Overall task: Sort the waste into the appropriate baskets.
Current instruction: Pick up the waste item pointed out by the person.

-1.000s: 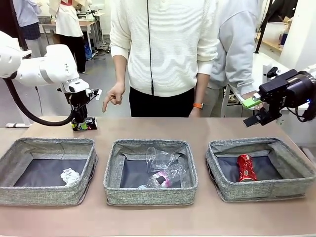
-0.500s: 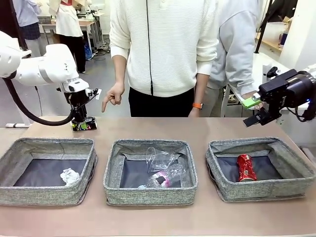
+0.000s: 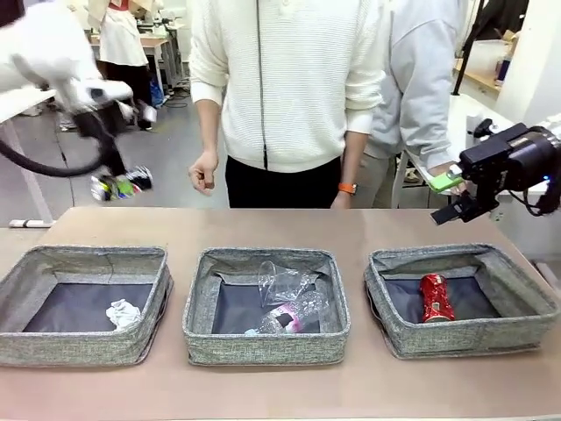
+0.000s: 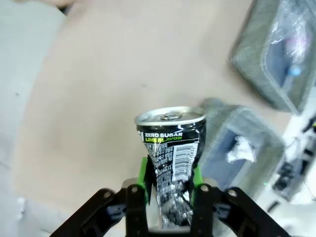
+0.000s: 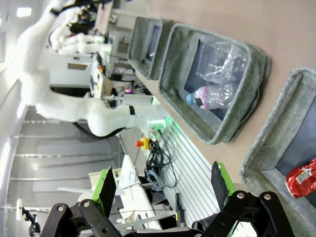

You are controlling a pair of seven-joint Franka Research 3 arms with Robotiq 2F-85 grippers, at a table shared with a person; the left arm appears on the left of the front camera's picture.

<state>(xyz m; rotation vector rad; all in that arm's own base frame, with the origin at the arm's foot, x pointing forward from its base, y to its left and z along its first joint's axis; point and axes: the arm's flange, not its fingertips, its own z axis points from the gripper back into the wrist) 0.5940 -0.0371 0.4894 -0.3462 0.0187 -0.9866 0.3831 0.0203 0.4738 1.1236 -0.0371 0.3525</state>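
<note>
The tabletop [image 3: 368, 228] was a plain tan-brown surface running across the lower half of the front view, with three grey woven baskets in a row along its near side. Behind it stood a person in a white ribbed sweater, one hand [image 3: 203, 172] hanging loosely curled at centre left, and beyond lay a grey-floored workroom with other tables. The left basket [image 3: 83, 303] held a white paper wad [image 3: 124, 313]; the middle basket [image 3: 266, 304] held a clear crumpled cup [image 3: 282, 282] and a clear plastic bottle [image 3: 292, 316]; the right basket [image 3: 462, 298] held a crushed red can [image 3: 436, 297]. At the upper left of the front view, blurred, the left pincer [image 3: 117, 185] hung above the tabletop's far left edge, clamped on a crushed dark can [image 4: 170, 160]. The left wrist view showed that can upright between the green pads, its print reading "ZERO SUGAR" and "LIME FLAVOR" above a barcode. At the right edge of the front view the right pincer [image 3: 450, 198] hung above the right basket's far side, its fingers wide apart with nothing between them.
</note>
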